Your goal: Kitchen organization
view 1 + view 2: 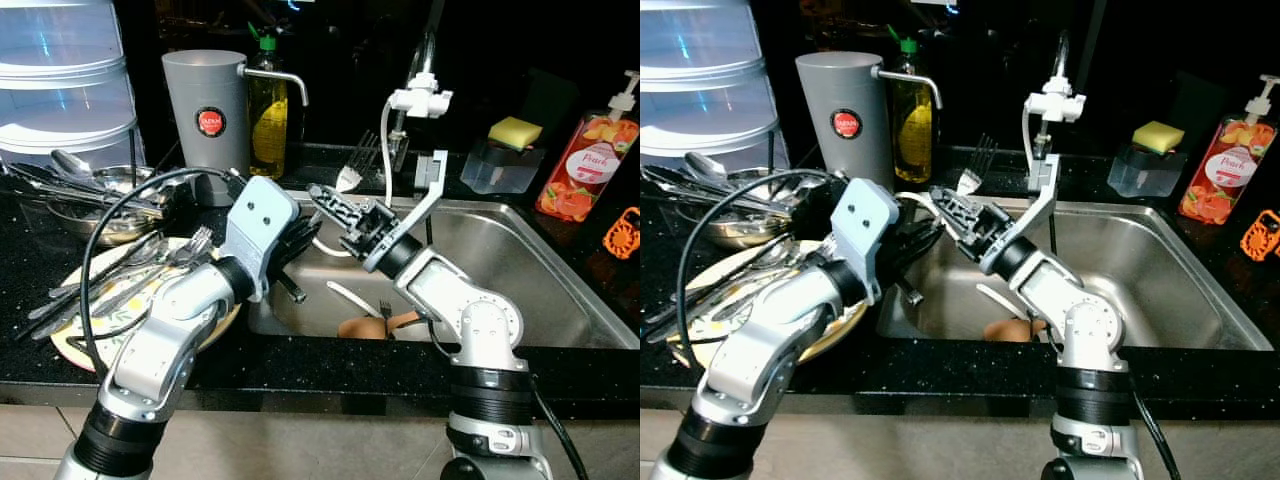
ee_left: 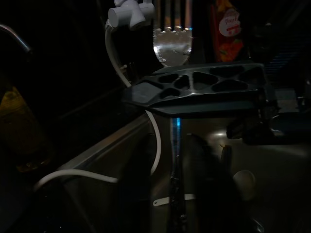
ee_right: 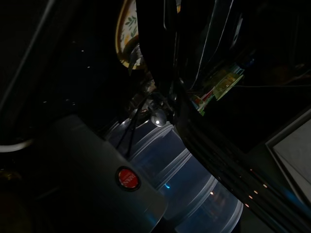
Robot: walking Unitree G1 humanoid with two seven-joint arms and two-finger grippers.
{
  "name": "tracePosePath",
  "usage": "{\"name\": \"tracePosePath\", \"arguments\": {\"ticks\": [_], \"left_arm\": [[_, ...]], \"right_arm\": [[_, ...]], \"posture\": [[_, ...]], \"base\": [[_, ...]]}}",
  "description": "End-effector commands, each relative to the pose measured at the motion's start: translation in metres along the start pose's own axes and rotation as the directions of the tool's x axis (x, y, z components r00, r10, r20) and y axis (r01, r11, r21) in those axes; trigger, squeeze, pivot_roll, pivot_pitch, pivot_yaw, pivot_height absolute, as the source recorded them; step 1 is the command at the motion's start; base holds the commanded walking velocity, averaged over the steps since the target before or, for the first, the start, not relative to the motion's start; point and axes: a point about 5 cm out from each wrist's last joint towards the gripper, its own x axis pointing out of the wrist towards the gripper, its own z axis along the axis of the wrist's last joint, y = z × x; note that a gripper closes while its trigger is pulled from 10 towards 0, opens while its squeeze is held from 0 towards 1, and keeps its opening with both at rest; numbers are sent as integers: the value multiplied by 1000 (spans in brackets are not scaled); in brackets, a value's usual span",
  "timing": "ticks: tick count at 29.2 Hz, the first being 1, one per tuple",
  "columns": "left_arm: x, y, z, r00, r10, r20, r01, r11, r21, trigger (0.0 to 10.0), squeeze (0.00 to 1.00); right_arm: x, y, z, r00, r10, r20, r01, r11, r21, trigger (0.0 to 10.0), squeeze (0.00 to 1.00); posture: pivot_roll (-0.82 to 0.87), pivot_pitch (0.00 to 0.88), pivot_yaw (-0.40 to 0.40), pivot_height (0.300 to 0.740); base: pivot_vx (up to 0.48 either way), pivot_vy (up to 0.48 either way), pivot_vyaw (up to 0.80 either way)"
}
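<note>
Steel sink [image 1: 560, 290]: holds a brown utensil with a handle, a white spoon [image 1: 352, 298] and a small fork.
Patterned plate [image 1: 75, 345] on the black counter [image 1: 320, 365], left of the sink: carries a heap of cutlery [image 1: 110, 272].
Steel bowl [image 1: 715, 235] behind the plate: more spoons.
Grey jug [image 1: 207, 120], oil bottle [image 1: 267, 115], soap dispenser [image 1: 588, 165] and sponge holder [image 1: 503, 160] stand along the back.
Fork [image 1: 352, 168]: upright, tines up, over the sink's rear left corner, just past both pincers.
Left gripper [image 1: 298, 245] and right gripper [image 1: 335, 205] meet there over the sink's left edge; whether either pinches the fork handle, cannot tell.
</note>
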Motion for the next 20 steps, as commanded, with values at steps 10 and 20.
{"name": "tracePosePath", "arguments": {"ticks": [10,20], "left_arm": [[-12,8,31,983,67,173,-63,998,-30,10000,0],[-17,-3,35,982,-13,191,37,992,-121,10000,0]], "right_arm": [[-8,-36,12,974,-227,17,227,970,-83,10000,0],[-24,-105,16,764,-645,2,624,738,-258,10000,0]], "posture": [[134,91,-55,740],[142,89,-58,740]], "base": [[0,0,0],[0,0,0]]}}
